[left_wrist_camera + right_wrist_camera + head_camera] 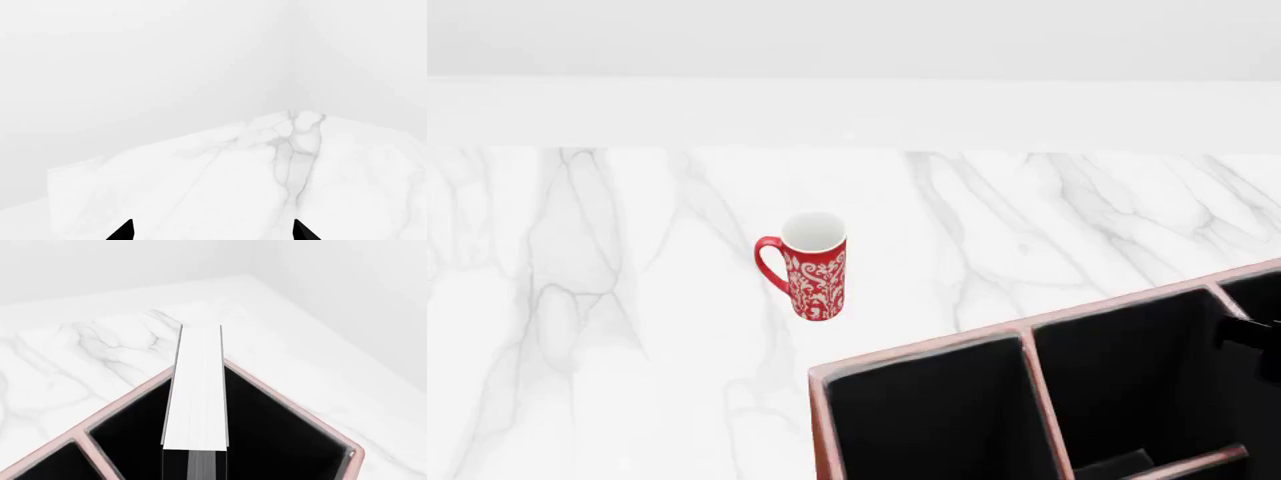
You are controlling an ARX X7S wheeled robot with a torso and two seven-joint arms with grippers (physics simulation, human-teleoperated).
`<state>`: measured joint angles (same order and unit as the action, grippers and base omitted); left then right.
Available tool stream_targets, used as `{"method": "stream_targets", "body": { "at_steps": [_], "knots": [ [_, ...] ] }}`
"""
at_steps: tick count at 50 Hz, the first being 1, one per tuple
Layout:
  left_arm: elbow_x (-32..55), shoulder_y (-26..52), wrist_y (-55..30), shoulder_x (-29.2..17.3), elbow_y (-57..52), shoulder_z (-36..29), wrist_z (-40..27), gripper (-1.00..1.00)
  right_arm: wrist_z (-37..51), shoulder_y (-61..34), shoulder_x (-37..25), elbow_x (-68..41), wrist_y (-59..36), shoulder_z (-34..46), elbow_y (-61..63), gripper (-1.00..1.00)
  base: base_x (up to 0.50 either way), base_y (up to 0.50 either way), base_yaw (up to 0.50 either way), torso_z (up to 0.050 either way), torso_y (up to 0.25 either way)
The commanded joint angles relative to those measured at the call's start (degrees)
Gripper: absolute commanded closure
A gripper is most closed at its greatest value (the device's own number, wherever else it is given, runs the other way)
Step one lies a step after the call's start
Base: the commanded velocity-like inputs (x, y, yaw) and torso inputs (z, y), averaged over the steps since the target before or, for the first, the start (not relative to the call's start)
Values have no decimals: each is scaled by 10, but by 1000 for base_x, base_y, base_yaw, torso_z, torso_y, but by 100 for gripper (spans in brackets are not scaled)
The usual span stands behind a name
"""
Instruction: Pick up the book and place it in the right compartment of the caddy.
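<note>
Book (195,395) lifted, held page-edge-up over a caddy (293,405) corner compartment at frame centre, release pending; right grip presumably on it but unseen, left gripper (213,231) parted, empty.

Left gripper (213,234): only the two black fingers (123,231) show, at the edge of the left wrist view. They are spread wide with nothing between them, clear of the bench. The left arm is not in the head view.

Right arm: only a small black piece of the right gripper (1254,335) pokes in at the right edge of the head view, low and off to the robot's right. Its fingers are out of frame in the right wrist view. The book (197,390) runs straight out along the wrist axis, page edge up, consistent with a closed grasp.
</note>
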<state>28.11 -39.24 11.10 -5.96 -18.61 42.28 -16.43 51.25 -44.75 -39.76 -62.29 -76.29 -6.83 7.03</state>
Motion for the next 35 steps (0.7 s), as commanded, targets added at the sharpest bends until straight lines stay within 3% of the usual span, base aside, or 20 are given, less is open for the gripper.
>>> {"method": "stream_targets", "body": {
  "at_steps": [1, 21, 22, 35],
  "knots": [
    [0, -2, 0, 1, -4, 1, 0, -100, -19, 2, -1, 32, 24, 13, -11, 100, 0, 0, 0, 0, 0],
    [-1, 0, 0, 0, -3, 0, 0, -100, -42, 14, 1, 46, 48, 32, -39, 100, 0, 0, 0, 0, 2],
    [-1, 0, 0, 0, -2, 0, 1, -100, -43, 15, 1, 48, 50, 33, -40, -100, 0, 0, 0, 0, 0],
    [-4, 1, 0, 0, -2, -2, 0, -100, -43, 16, 2, 45, 53, 31, -45, -100, 0, 0, 0, 0, 0]
  ]
}}
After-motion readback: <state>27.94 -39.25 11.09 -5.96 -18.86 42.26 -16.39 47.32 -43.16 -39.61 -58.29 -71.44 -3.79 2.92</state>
